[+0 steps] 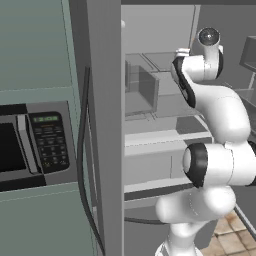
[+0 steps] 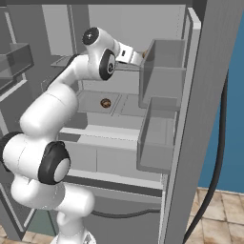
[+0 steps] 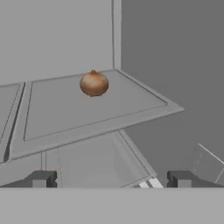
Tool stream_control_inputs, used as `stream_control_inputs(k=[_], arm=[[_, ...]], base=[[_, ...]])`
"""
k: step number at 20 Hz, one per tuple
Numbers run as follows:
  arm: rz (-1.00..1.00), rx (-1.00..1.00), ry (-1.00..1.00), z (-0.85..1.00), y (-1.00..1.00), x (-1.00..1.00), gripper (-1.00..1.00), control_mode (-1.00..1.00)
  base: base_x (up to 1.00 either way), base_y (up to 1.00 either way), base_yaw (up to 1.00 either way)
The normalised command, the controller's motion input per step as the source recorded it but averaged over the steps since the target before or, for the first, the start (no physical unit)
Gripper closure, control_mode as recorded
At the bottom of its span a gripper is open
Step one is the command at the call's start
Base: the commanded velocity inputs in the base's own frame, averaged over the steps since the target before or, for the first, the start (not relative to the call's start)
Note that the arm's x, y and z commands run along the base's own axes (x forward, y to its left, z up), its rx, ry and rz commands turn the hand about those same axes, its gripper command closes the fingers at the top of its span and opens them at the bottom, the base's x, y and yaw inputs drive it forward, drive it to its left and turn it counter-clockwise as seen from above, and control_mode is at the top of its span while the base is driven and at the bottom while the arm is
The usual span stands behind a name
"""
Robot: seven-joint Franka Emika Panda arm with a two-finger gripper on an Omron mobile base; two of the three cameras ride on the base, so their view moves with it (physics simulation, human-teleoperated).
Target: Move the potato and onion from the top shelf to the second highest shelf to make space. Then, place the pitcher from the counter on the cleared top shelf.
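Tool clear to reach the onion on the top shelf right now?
Probably yes. In the hand view the onion sits alone on the top shelf, straight ahead of the open tool, with nothing between them.

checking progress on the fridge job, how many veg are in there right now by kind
onion on the top shelf: 1
potato on the second highest shelf: 1
total: 2
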Motion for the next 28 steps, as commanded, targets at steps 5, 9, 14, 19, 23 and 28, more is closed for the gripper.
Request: stream_control_inputs(k=[5, 9, 14, 19, 23, 28], arm=[[0.0, 0.0, 0.07, 0.0, -0.23, 0.57, -1.0, -1.0], [0.0, 0.0, 0.08, 0.0, -0.13, 0.58, -1.0, -1.0], [0.0, 0.0, 0.06, -0.03, -0.01, 0.58, -1.0, -1.0], [0.0, 0.0, 0.0, -0.15, -0.05, 0.58, -1.0, -1.0], [0.0, 0.0, 0.0, -0.23, -0.13, 0.56, -1.0, -1.0], [0.0, 0.0, 0.0, -0.24, -0.21, 0.5, -1.0, -1.0]], base=[[0.0, 0.0, 0.0], [0.0, 0.0, 0.0], [0.0, 0.0, 0.0], [0.0, 0.0, 0.0], [0.0, 0.0, 0.0], [0.0, 0.0, 0.0]])
